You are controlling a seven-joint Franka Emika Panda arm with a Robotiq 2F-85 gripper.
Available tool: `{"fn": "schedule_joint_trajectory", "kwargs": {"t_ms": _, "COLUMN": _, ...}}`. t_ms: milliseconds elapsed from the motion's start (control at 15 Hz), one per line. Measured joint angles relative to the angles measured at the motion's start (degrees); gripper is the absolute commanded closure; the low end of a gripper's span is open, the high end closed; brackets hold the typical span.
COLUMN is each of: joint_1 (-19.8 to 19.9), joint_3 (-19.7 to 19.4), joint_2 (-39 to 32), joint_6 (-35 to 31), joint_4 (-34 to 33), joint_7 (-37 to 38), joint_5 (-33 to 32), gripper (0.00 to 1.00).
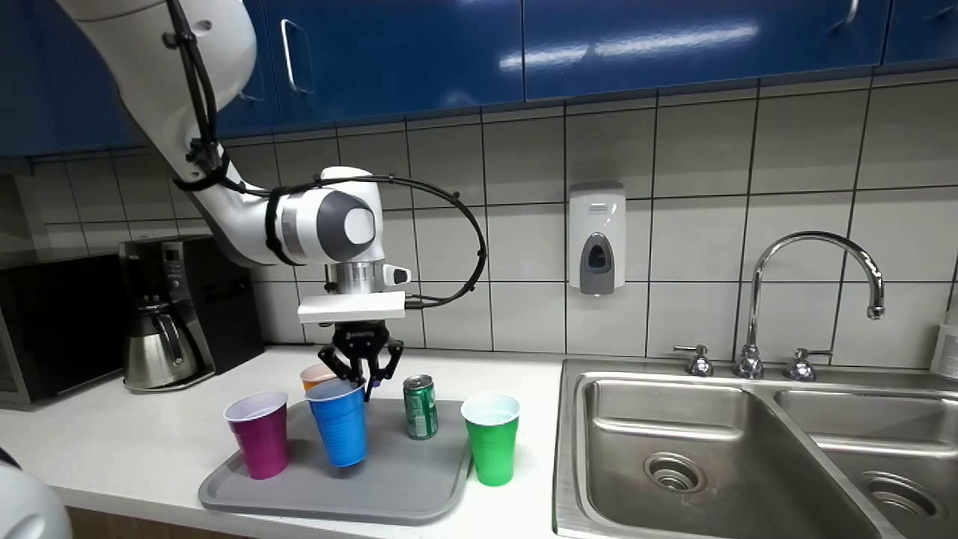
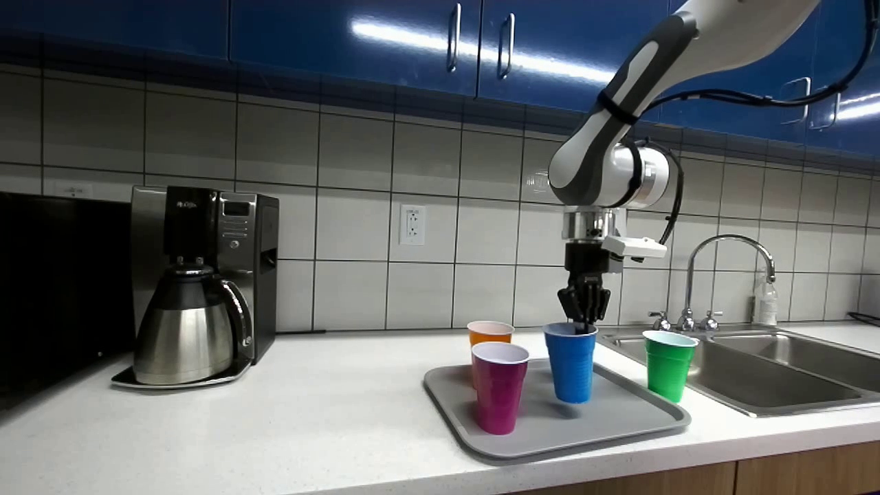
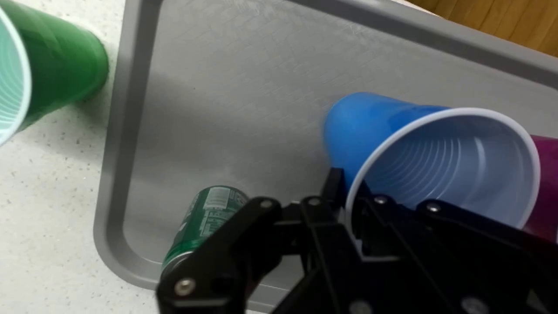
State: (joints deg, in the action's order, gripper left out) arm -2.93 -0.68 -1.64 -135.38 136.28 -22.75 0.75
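My gripper (image 1: 367, 391) points down and is shut on the far right wall of a blue cup (image 1: 340, 430). In the wrist view one finger is inside the cup (image 3: 370, 131) and one outside, with the white rim between the fingertips (image 3: 346, 187). The cup is slightly tilted and appears a little above the grey tray (image 1: 404, 486), with a shadow below it. A magenta cup (image 1: 262, 445) stands on the tray beside it. An orange cup (image 2: 489, 333) is partly hidden behind. A green can (image 1: 420, 412) stands on the tray, hidden in an exterior view.
A green cup (image 1: 492, 442) stands on the counter beside the tray. A metal sink (image 1: 673, 427) with a faucet (image 1: 756, 299) lies past it. A coffee maker (image 2: 199, 289) stands on the counter. Blue cabinets (image 1: 404, 52) hang above. A soap dispenser (image 1: 597, 239) is on the wall.
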Motion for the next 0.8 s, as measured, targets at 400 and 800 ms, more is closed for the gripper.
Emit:
{"fn": "schedule_joint_trajectory", "kwargs": {"t_ms": 400, "joint_1": -0.01, "joint_3": 0.25, "joint_2": -0.04, "joint_6": -3.48, "joint_4": 1.38, "joint_7": -0.1, "joint_5": -0.02, "gripper": 0.98}}
{"fn": "schedule_joint_trajectory", "kwargs": {"t_ms": 800, "joint_1": -0.03, "joint_3": 0.74, "joint_2": -0.08, "joint_6": -6.43, "joint_4": 2.9, "joint_7": -0.07, "joint_5": -0.11, "gripper": 0.98}}
